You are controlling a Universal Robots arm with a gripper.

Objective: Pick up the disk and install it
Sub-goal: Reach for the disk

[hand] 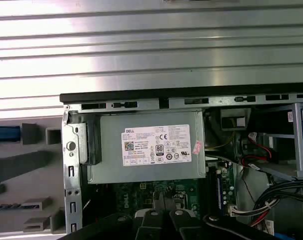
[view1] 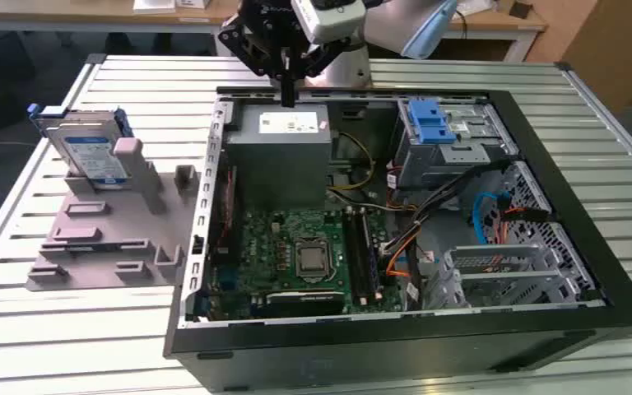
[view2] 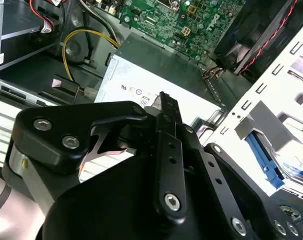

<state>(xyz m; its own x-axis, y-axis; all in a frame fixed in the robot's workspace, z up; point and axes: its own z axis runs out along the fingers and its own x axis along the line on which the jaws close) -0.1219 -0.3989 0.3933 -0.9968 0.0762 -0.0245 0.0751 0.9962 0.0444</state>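
1. Exterior view first: saw the gripper (view1: 287,97) hanging point-down over the far edge of the open computer case (view1: 579,206), fingers pressed together and gripping nothing.
2. Checked the second wrist view: found the gripper (view2: 164,100) closed into one black bar, with no gap between the fingers and nothing caught there.
3. Checked the first wrist view likewise: saw the gripper (hand: 163,200) shut and empty.
4. Placed beneath the fingertips the grey metal box (view1: 277,152) with a white sticker, seated in the case's far corner towards the exterior view's left. Could not tell from the exterior view whether tip and box touched.
5. Noted the green motherboard (view1: 294,243) just beside that box on the near side. Noted also a blue latch strip (view1: 431,123) on the drive cage (view1: 459,144), towards the exterior view's right.
6. Located the disk (view1: 85,152) outside the case, well apart from the gripper, at the exterior view's left. Found it standing upright on edge in a grey fixture (view1: 108,239), label showing, blue frame around its edges.
7. Saw fixture and case both resting on the ribbed metal table (view1: 141,78).
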